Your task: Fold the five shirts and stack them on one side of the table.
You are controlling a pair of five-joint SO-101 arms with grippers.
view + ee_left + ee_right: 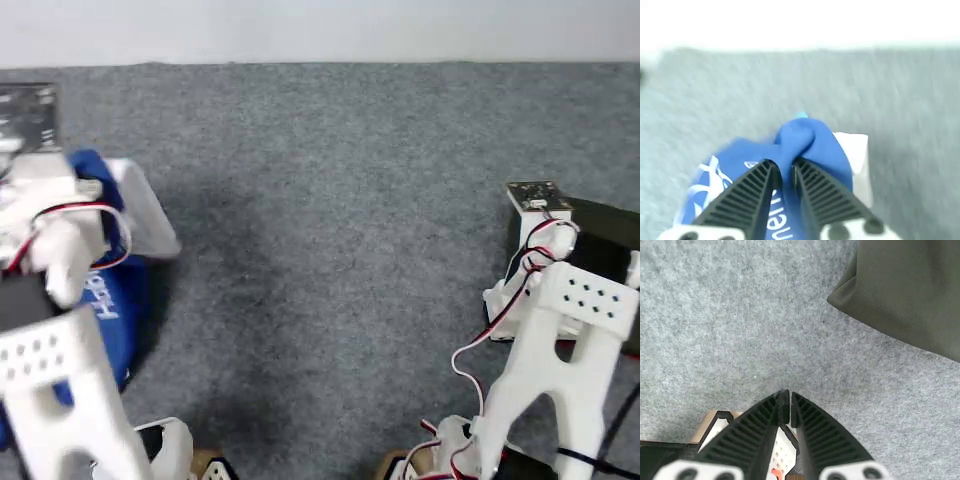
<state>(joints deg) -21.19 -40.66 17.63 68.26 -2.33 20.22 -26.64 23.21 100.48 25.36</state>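
Left gripper [785, 172] is clamped tight on a bunched fold of the blue fabric shirt with white print [807, 140], over by the left edge of the grey felt-covered table [350, 200]. A white fabric shirt [856, 150] lies touching the blue one. Across the table, the right gripper [786, 401] hangs with its jaws pressed together, nothing between them, near the dark olive shirt [910, 290] at the right edge.

Robot lab bench: grey felt table [330, 220], white printed arm [555, 340], plain wall [300, 30].
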